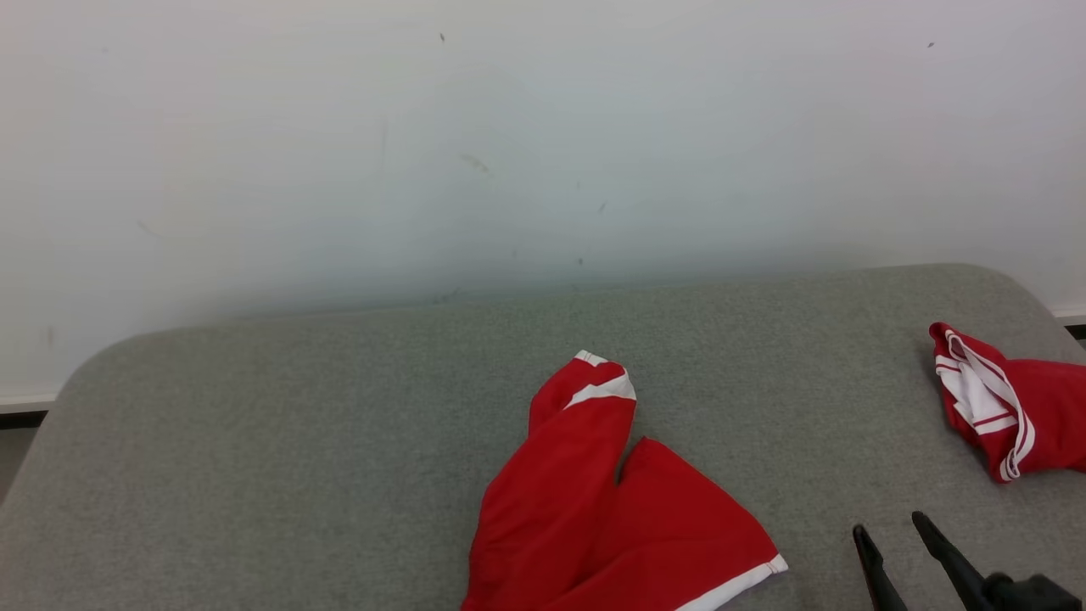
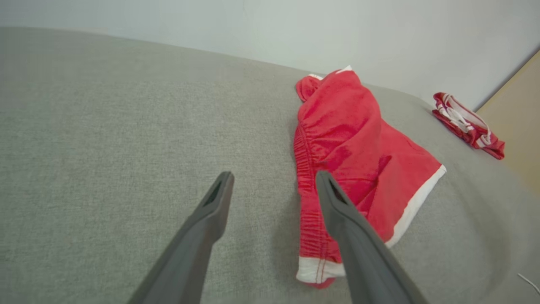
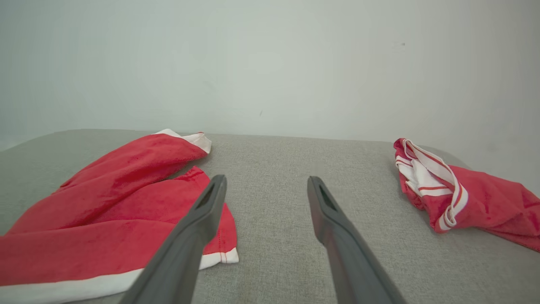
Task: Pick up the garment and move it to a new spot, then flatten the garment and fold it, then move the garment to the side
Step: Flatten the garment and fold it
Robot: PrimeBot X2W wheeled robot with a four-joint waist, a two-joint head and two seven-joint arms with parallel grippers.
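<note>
We see L gripper [image 2: 274, 175] fingers apart by red shorts [image 1: 594, 509]; R gripper [image 1: 888, 522] apart too, btwn shorts & 2nd garment [image 1: 1010, 407].

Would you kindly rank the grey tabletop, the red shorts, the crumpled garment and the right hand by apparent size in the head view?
grey tabletop
red shorts
crumpled garment
right hand
The last three run off the frame, so this ranks only their visible parts.

Red shorts [image 1: 577, 509] partly beyond head view's bottom edge, second garment [image 1: 1031, 407] partly beyond its right edge
</note>
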